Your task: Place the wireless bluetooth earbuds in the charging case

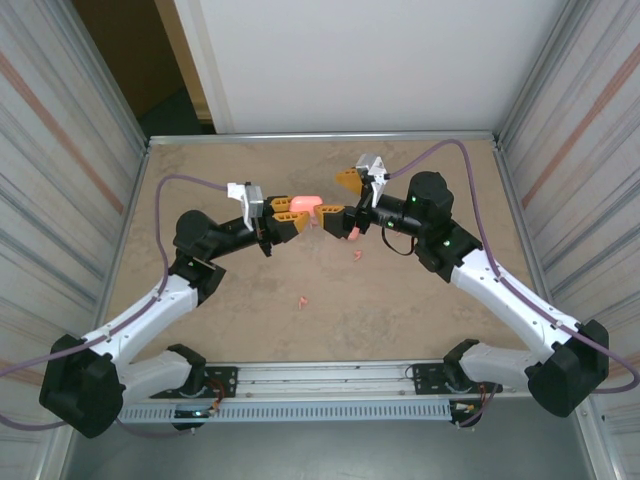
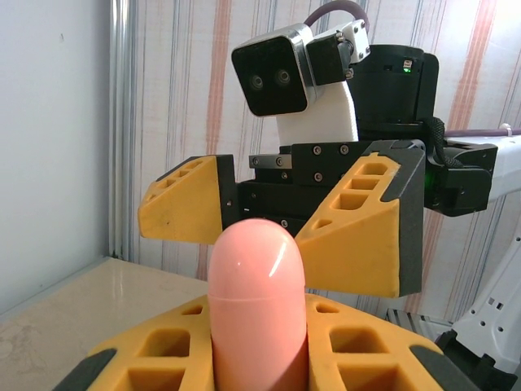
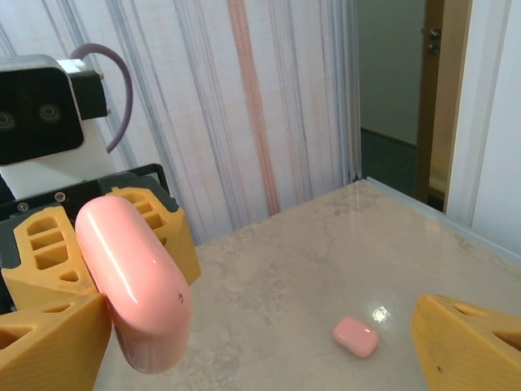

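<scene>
While the left fingers (image 2: 151, 362) pinch the lower half of the charging case (image 2: 256, 277) and hold it out above the desk (image 1: 220, 320), the right fingers (image 2: 358, 236) stand spread wide just opposite, facing it and gripping nothing. The case is a smooth salmon-pink capsule. A fine seam crosses it just beyond the left fingers, and the lid looks shut. Its rounded free end points toward the gap between the right fingers, close to them but touching neither.

The step in hand, as far as can be judged, is presenting the case so it can be opened; no earbud is in it yet. The next move probably calls for the right fingers to close gently on the upper half and hinge the lid back. The left fingers would need to grip firmly below the seam so the slick shell does not twist or slip.

The wireless bluetooth earbuds (image 1: 357, 256) lie loose on the desk, apart from both sets of fingers. One tiny pink piece sits near the right fingers, on the side toward the arm bases. Another (image 1: 301, 300) lies farther toward the near edge, between the two arms. From the right wrist, a small pink rounded box (image 3: 356, 336) rests flat on the desk beyond the case, with nothing touching it.
</scene>
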Controlling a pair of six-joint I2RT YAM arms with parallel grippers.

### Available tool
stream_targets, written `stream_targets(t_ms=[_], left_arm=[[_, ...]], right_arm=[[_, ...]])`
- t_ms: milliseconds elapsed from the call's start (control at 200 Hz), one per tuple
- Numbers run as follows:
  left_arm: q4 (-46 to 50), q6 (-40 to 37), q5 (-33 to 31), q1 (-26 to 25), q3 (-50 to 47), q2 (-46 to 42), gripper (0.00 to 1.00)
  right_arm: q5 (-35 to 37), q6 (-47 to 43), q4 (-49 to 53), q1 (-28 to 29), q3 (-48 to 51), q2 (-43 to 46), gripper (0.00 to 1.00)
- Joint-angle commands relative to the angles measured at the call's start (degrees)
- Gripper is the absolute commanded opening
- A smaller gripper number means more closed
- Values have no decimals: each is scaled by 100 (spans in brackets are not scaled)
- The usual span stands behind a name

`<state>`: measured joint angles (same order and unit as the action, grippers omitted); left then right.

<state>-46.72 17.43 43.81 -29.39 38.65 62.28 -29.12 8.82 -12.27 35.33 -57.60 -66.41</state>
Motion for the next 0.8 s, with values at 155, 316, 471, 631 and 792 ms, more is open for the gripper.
stream_targets(t_ms=[155,316,471,631,792], left_arm=[[-250,-114,215,-62,-24,-178,0],[-232,-112,223,-71,-62,-191,0],[-208,-141,240,-76,-55,-198,0],[-140,-161,251,-77,-53,-188,0],[-99,-178,250,-82,-60,-186,0]], right_arm=[[336,142,89,-62,-269,-109,92],[375,146,93,-90,-312,-158,92],[375,164,81,-131,-346,-192,91],[355,185,67,-157,-388,-223,91],[343,182,66,-184,-419,-239,90]])
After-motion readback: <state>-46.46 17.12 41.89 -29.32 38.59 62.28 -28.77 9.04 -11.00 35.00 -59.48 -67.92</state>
